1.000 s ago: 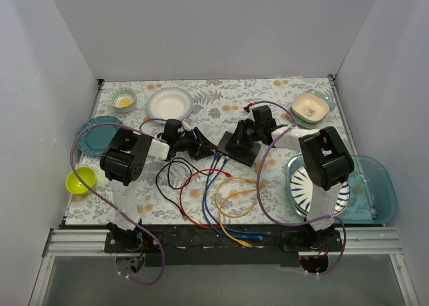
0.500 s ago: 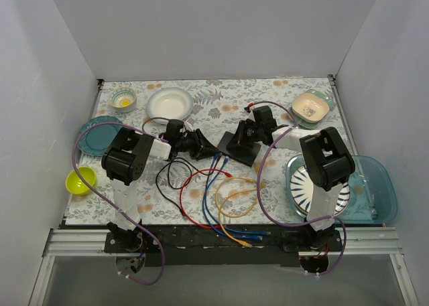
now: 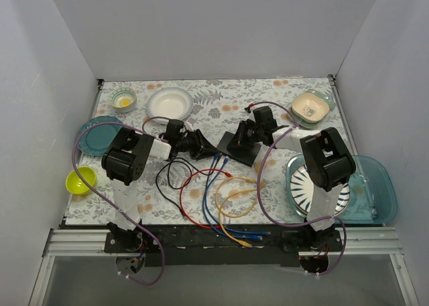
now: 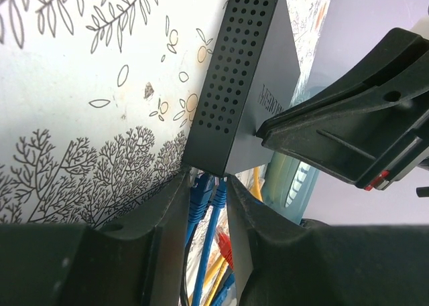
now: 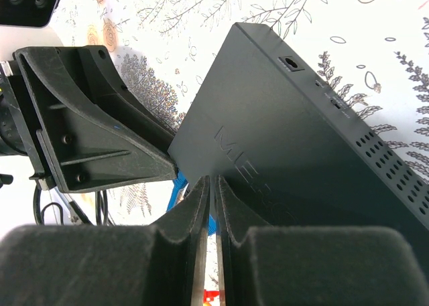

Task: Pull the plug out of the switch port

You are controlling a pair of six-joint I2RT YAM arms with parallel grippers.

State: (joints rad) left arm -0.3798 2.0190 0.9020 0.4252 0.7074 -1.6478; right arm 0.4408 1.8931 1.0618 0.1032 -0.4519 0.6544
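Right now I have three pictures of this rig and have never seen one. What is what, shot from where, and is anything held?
Two robot arms are bolted at the near edge of the table, each ending in a two-finger gripper. The wide picture comes from a fixed camera above and behind them. The other two come from a camera on each wrist, so the dark shapes at the bottom are that arm's own fingers. On the table lie the switch, a flat black box, coloured cables and dishes. The right gripper is shut, its fingertips against the switch. The left gripper straddles blue plugs at the switch's socket side; whether it grips them, I cannot tell.
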